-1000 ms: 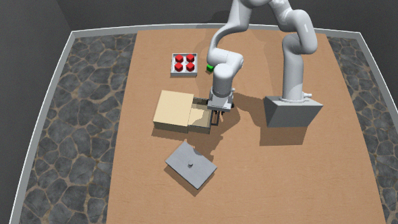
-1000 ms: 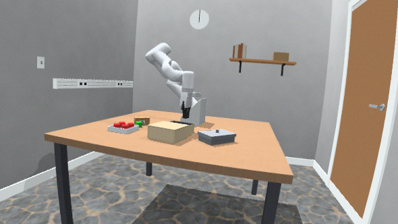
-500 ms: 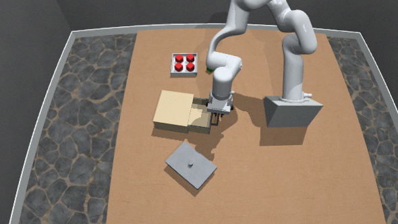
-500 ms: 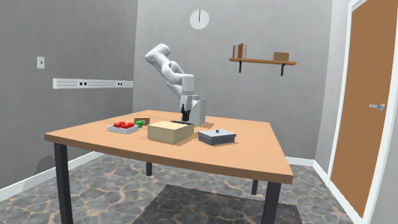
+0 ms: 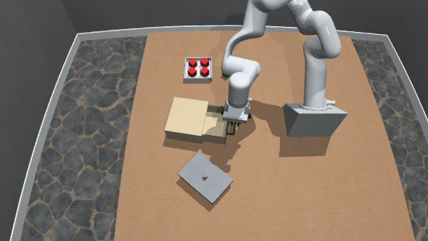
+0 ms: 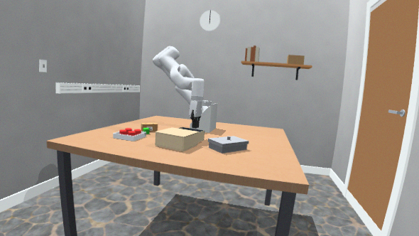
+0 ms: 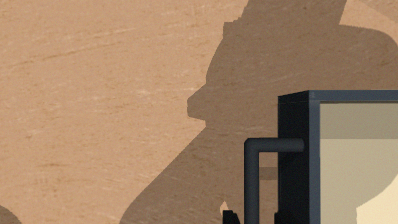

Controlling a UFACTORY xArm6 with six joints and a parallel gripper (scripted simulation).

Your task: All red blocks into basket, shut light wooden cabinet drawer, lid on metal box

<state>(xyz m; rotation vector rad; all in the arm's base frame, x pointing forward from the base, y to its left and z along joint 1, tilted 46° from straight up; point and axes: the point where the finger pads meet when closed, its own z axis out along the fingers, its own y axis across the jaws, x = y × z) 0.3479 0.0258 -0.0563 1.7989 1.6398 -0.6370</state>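
Several red blocks (image 5: 192, 62) (image 6: 129, 131) sit in the white basket (image 5: 186, 69) (image 6: 122, 136) at the back left. The light wooden cabinet (image 5: 186, 116) (image 6: 175, 138) has its drawer (image 5: 214, 125) (image 7: 350, 165) pulled partly out, and no block shows inside it. My gripper (image 5: 233, 128) (image 6: 194, 122) (image 7: 252, 219) hangs low at the drawer's front. Its fingers are nearly shut and stand either side of the dark handle (image 7: 251, 175) without clamping it. The metal box (image 5: 217, 185) (image 6: 228, 143) stands in front of the cabinet with its knobbed lid on.
A green block (image 5: 224, 75) (image 6: 146, 130) lies right of the basket, mostly hidden by the arm in the top view. A small brown box (image 6: 149, 126) stands right of the basket. The robot base (image 5: 315, 120) stands right of the drawer.
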